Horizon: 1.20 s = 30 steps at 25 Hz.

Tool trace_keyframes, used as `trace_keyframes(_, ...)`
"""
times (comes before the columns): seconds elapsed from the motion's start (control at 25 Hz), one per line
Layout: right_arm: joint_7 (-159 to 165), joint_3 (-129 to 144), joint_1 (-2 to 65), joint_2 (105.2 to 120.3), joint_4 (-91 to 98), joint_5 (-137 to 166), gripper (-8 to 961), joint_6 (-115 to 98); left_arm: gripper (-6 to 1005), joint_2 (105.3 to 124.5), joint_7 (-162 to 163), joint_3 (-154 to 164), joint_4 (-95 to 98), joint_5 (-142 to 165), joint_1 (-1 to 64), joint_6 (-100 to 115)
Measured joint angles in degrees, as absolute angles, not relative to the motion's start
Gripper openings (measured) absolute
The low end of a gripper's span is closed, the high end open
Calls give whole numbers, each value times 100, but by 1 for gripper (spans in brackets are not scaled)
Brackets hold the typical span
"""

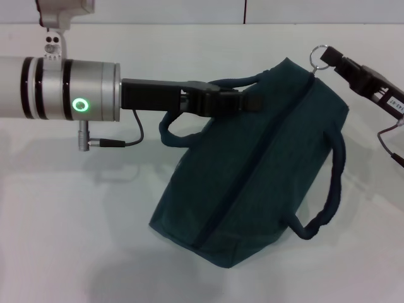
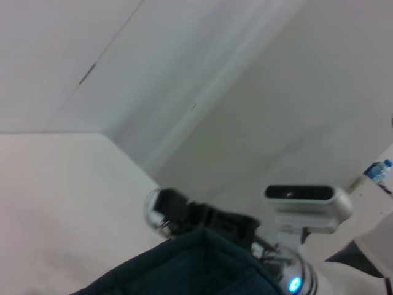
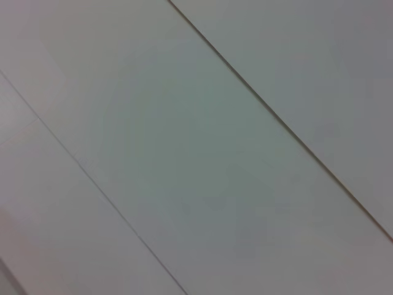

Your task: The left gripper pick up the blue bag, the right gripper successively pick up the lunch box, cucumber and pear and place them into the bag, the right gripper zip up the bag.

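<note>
The blue bag (image 1: 259, 170) lies tilted on the white table (image 1: 76, 221), its zipper line running closed along the top. My left gripper (image 1: 249, 101) reaches in from the left and is shut on the fabric of the bag's body. My right gripper (image 1: 338, 62) is at the bag's upper right corner, shut on the ring zipper pull (image 1: 319, 55). In the left wrist view the bag's corner (image 2: 196, 264) shows with the right gripper (image 2: 169, 209) on the ring. The lunch box, cucumber and pear are out of view. The right wrist view shows only white panels.
The bag's near handle (image 1: 328, 208) hangs loose to the right. A thin black cable (image 1: 129, 140) loops under the left arm. The table's far edge meets a white wall (image 1: 189, 12).
</note>
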<state>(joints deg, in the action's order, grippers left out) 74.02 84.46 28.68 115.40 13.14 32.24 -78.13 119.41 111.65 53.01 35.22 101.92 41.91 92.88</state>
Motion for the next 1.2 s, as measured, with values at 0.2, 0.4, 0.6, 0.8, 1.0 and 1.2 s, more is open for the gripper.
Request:
trace_keyframes(0.2,7450,8522,2894,11546,1271,3243,9,-7693,59,11929,11054,5295,3529,10098,4163,9416)
trace_keyframes(0.4,7466,8637,2909,11565,1294,3255,9,-7627,59,11935,10937,5295,3533,9996,4147,9517)
trace_keyframes(0.6,7502,8648,2906,11565,1321,3252,9,-7705,59,11936,10916,5278,3510,9986,4123,9328)
trace_keyframes(0.8,7547,8600,2830,11544,1281,3215,42,-8023,59,11936,10925,5273,3505,9979,4088,9105)
trace_keyframes(1.0,7839,8380,2654,11534,1269,3185,197,-8123,60,11936,10947,5265,3528,9962,4076,8979)
trace_keyframes(1.2,7892,8291,2420,11386,1265,3184,299,-8130,60,11936,10962,5264,3527,9943,4092,8876)
